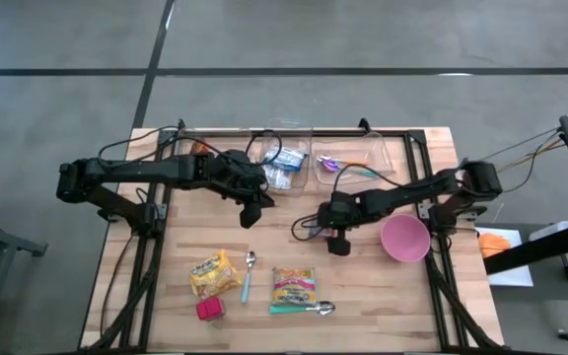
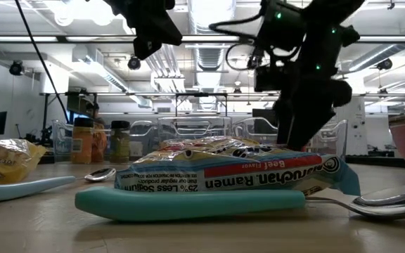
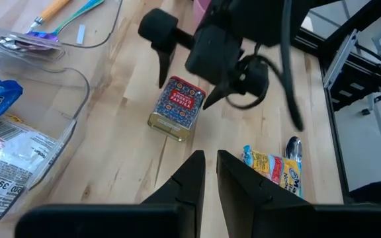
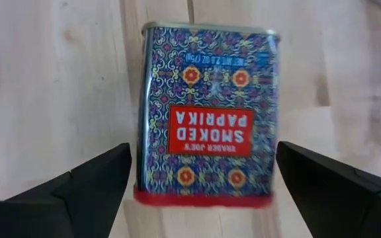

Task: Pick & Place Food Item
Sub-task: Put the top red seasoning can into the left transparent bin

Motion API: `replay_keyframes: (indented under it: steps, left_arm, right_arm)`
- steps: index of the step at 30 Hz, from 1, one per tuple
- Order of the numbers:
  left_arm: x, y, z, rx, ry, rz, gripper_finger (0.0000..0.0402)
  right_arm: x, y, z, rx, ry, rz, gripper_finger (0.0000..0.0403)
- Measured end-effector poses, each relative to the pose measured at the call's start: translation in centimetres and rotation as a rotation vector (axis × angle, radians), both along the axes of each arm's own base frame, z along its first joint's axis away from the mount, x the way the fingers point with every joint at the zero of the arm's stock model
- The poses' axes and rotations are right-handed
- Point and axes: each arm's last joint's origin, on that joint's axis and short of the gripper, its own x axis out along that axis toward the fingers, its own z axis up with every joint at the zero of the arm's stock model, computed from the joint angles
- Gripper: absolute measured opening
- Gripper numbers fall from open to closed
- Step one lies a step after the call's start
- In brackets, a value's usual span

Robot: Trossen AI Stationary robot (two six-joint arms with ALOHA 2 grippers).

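The tin (image 4: 206, 112) of smoked paprika lies flat on the tabletop (image 1: 392, 296), about in the middle, closer to the right edge than the left. In the high view the right arm hides it.

The right hand (image 1: 338, 240) hangs right over the tin. Its two fingers are spread wide, one on each long side, and they do not touch it. It holds nothing.

The left hand (image 1: 248, 214) hangs over the middle too, a bit nearer the back edge and well apart from the tin. Its fingers (image 3: 192, 173) are nearly shut, with only a thin gap, and nothing is between them.

I think the tin is small and light. It looks like metal, so it should be hard and should not squash when it is squeezed. Its painted sides look smooth, so it could slip or spin if the grip is weak or off to one end. It lies flat and low, so the fingers must go down almost to the wood to catch it.

The best place to hold it looks like the two long side walls, near the middle of its length. The fingers should close evenly from both sides. Grabbing near the red end (image 4: 200, 196) or by a corner could make it tip.

The pink bowl (image 1: 405, 239) sits near the right edge.
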Motion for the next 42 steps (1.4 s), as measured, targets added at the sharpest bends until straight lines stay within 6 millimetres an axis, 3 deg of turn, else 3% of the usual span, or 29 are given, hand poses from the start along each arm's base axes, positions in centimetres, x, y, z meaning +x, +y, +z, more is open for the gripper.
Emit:
replay_keyframes:
  steps: [9,14,23,28,34,42]
  left_arm:
    - [-0.1,0.0,-0.1,-0.002,0.014,0.0,0.0049]
    - [-0.3,0.0,-0.3,-0.008,0.044,0.002,0.0049]
    - [-0.4,0.0,-0.4,-0.103,0.069,0.087,0.0049]
    - [-0.4,0.1,-0.4,-0.207,0.082,0.194,0.0049]
    - [-0.2,0.5,-0.4,-0.348,0.091,0.316,0.0055]
    - [2.3,0.6,-0.4,-0.624,-0.007,0.223,0.0133]
  right_arm:
    - [1.1,0.1,-1.8,-0.003,0.06,0.0,0.0365]
    - [1.5,0.2,-1.6,-0.006,0.052,0.01,0.0293]
    - [1.1,0.6,-0.6,-0.003,0.031,0.036,0.0289]
    - [0.8,1.8,2.0,-0.008,-0.045,0.18,0.0289]
    - [0.5,3.4,7.5,-0.146,-0.141,0.377,0.0289]
    - [1.9,3.9,13.1,-0.31,-0.188,0.531,0.0289]
